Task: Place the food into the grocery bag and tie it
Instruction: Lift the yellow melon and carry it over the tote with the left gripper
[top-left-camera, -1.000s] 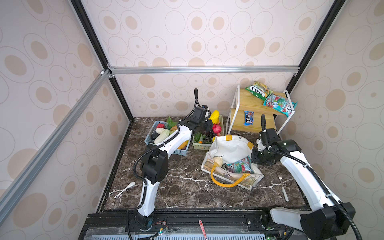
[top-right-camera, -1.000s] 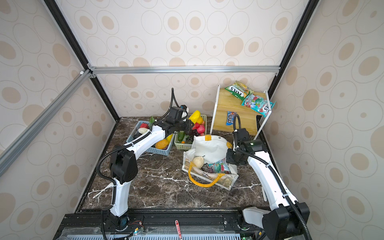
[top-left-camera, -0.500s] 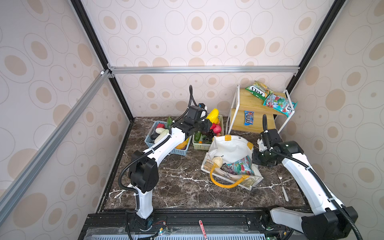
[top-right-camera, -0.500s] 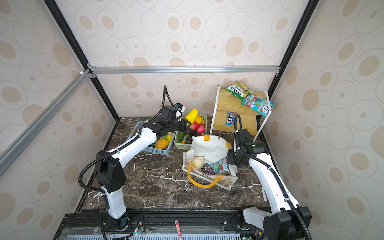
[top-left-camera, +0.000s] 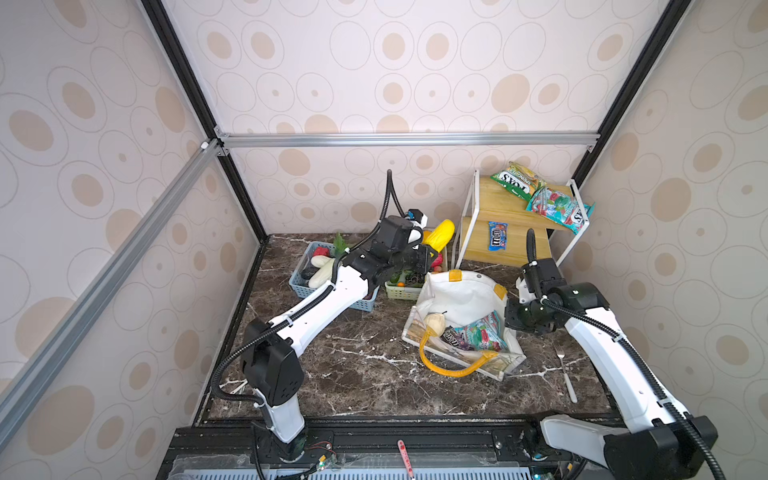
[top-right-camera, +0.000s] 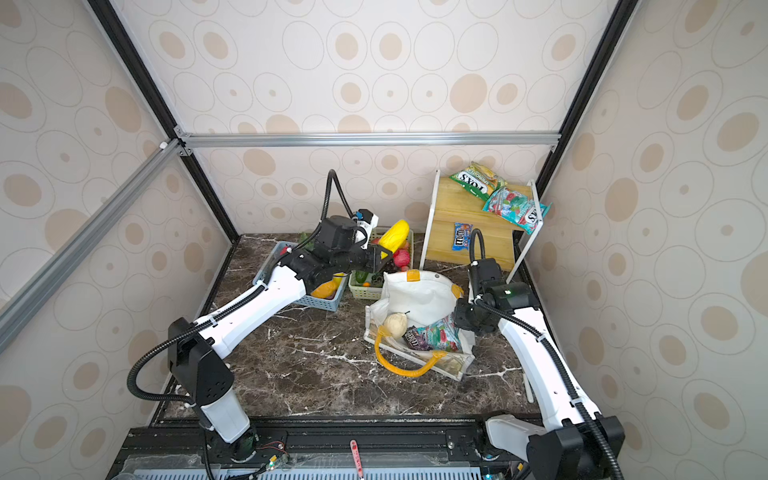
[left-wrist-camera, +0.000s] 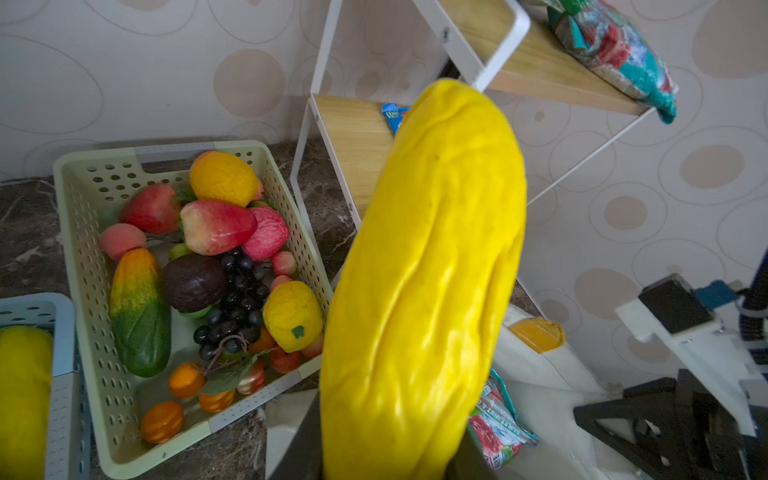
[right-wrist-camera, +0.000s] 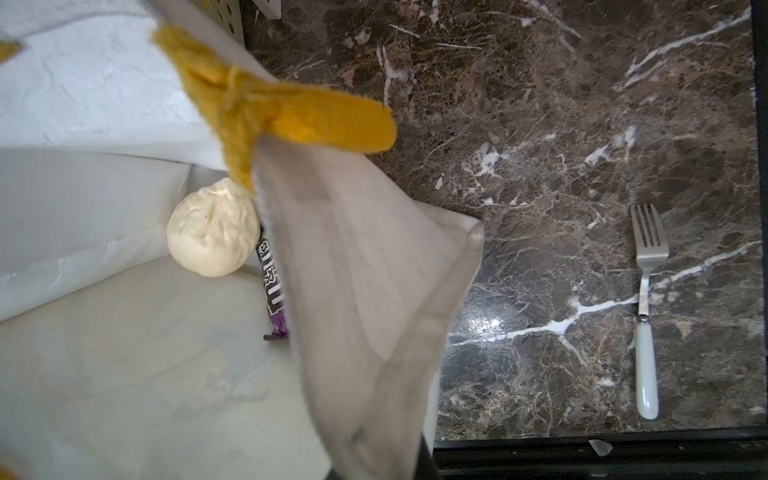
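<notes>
The white grocery bag (top-left-camera: 457, 295) stands open on the marble table, one yellow-orange handle (top-left-camera: 453, 368) draped over its front. Inside lie a white round piece (top-left-camera: 433, 323), a teal packet (top-left-camera: 480, 334) and a dark purple packet (top-right-camera: 415, 338). My left gripper (top-left-camera: 428, 254) is shut on a long yellow ridged fruit (left-wrist-camera: 424, 291), which it holds in the air above the green basket (left-wrist-camera: 79, 232), just left of and behind the bag. My right gripper (top-left-camera: 509, 316) is shut on the bag's right wall (right-wrist-camera: 365, 291), pulling it outward.
A blue basket (top-left-camera: 301, 286) of vegetables stands left of the green one. A wooden shelf rack (top-left-camera: 511, 241) at the back right carries more snack packets (top-left-camera: 557, 208). A fork (top-left-camera: 565, 374) lies on the table right of the bag.
My left arm has lifted, while the yellow fruit drifted slightly right toward the bag. The right arm and the bag have hardly moved.
</notes>
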